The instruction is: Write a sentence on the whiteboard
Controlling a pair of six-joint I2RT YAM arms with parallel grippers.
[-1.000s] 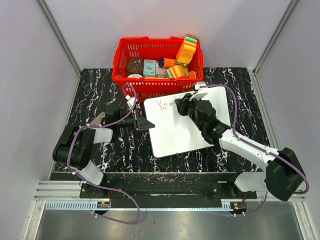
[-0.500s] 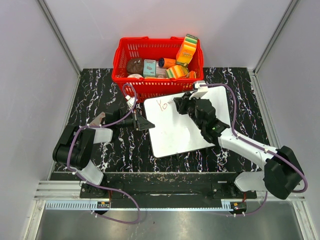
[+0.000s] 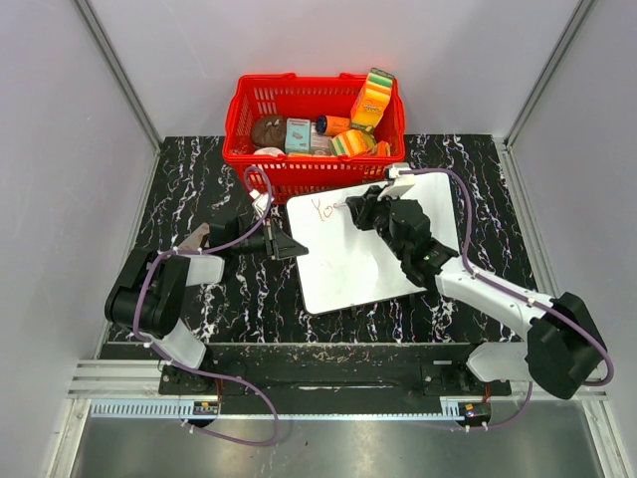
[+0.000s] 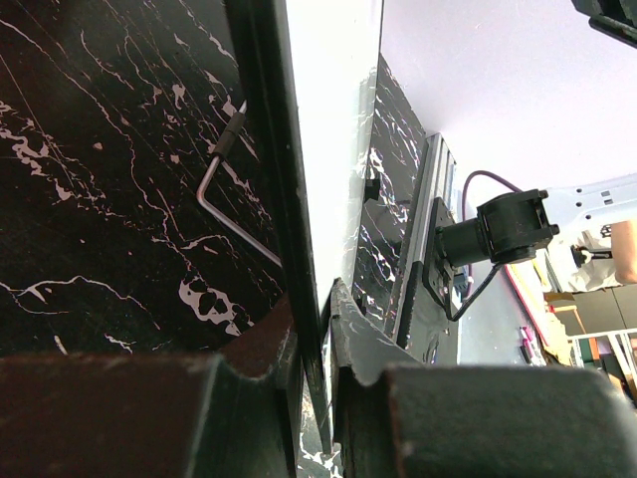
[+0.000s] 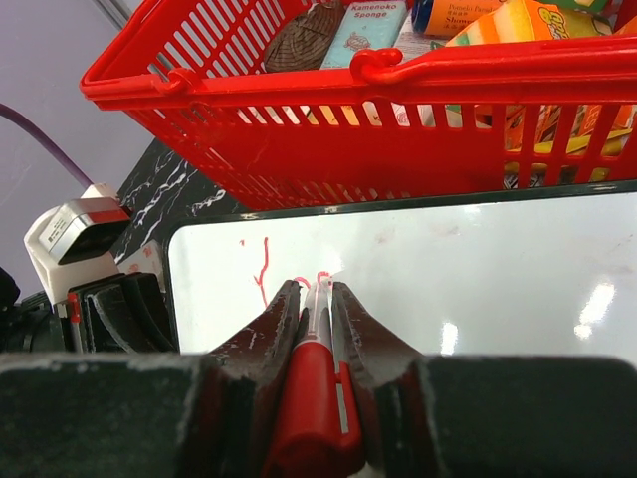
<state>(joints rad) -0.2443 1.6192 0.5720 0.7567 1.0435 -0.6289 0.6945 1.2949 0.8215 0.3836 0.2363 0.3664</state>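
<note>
The whiteboard lies tilted on the black marble table, just in front of the red basket. Red lettering, the first letters "Yo" of the sentence, sits at its far left corner. It also shows in the right wrist view. My right gripper is shut on a red marker, its tip on the board beside the letters. My left gripper is shut on the whiteboard's left edge, one finger on each face.
The red basket holds several packets and sponges right behind the board, and its wall fills the top of the right wrist view. A bent wire stand sits under the board. Purple cables run along both arms.
My right gripper is in nearly the same place as before with the marker, and the red lettering has grown a little. The left gripper and board have not moved.
</note>
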